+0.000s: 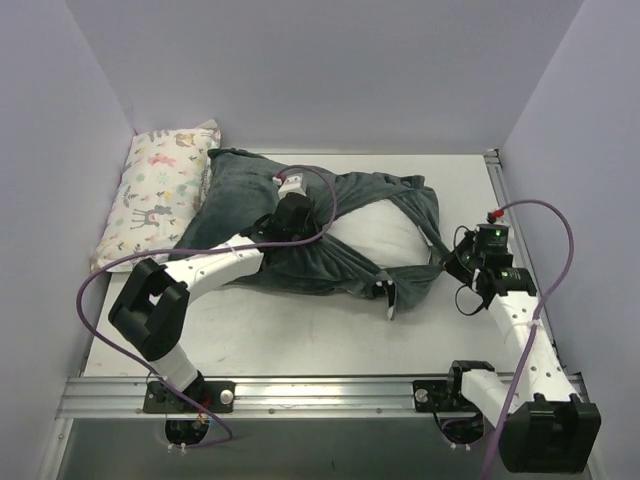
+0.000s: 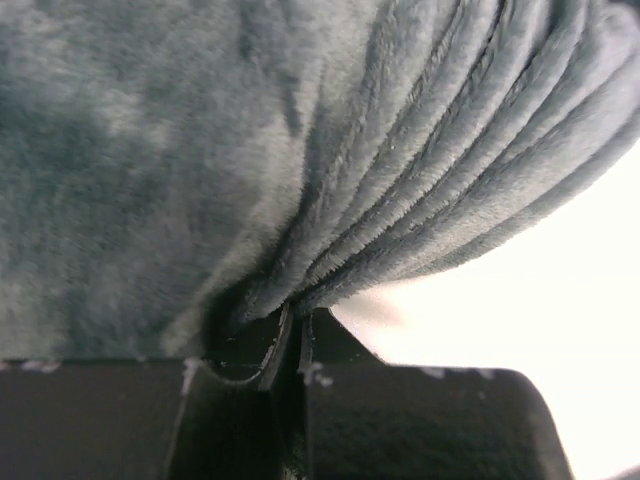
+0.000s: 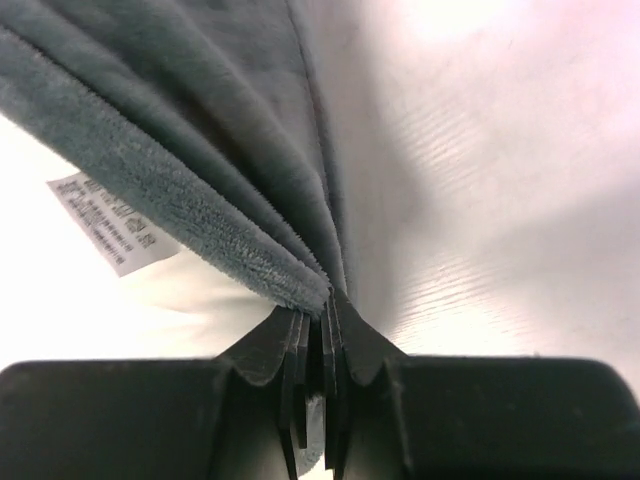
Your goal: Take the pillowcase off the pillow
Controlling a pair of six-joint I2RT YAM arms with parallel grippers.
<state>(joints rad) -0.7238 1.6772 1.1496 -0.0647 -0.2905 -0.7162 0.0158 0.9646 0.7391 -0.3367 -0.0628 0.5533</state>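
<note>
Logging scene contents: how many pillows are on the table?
2: an animal-print pillow far left, and a white pillow mid-table, mostly covered by the grey pillowcase. No others visible.

plush dark grey-teal pillowcase [image 1: 300, 255] over a plain white pillow [image 1: 375, 235]; far left, pastel animal-print pillow [image 1: 160, 190].

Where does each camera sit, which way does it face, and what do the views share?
Top external: above and behind the robot, looking down at the table; left arm, right arm, pillowcase and pillow show.
Left wrist: on the left wrist, facing along the left claw, shut on grey-teal plush; only its black fingers show.
Right wrist: on the right wrist, facing along the right claw, shut on the pillowcase edge; pillow tag behind.
Shared: the pillowcase appears in all three views.
</note>
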